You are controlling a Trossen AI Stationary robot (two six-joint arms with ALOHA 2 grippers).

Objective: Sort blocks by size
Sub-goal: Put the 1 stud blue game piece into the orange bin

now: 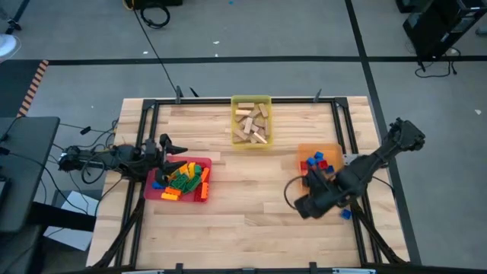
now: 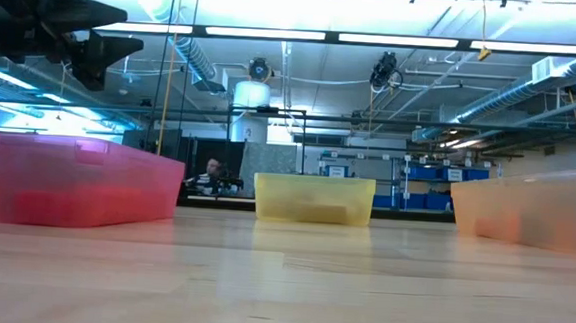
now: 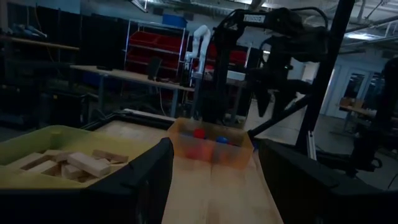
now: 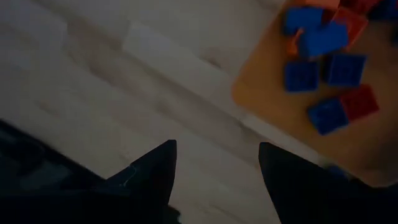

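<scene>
The table [image 1: 251,205] is carrying three bins. The right hand [image 4: 214,163] is hanging open and empty just beside the orange bin [image 1: 329,152] of short bricks [image 4: 323,74]. The left hand [image 3: 211,168] (also open, holding nothing) is hovering over the red bin [image 1: 202,164] of long bricks [image 1: 183,181]; wooden blocks [image 1: 251,123] are lying in the yellow bin [image 1: 251,100] beyond it.

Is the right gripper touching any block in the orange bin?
Apart. In the right wrist view the open right gripper hangs over bare table; the blue and red blocks lie beyond its fingertips, nothing between them.
</scene>
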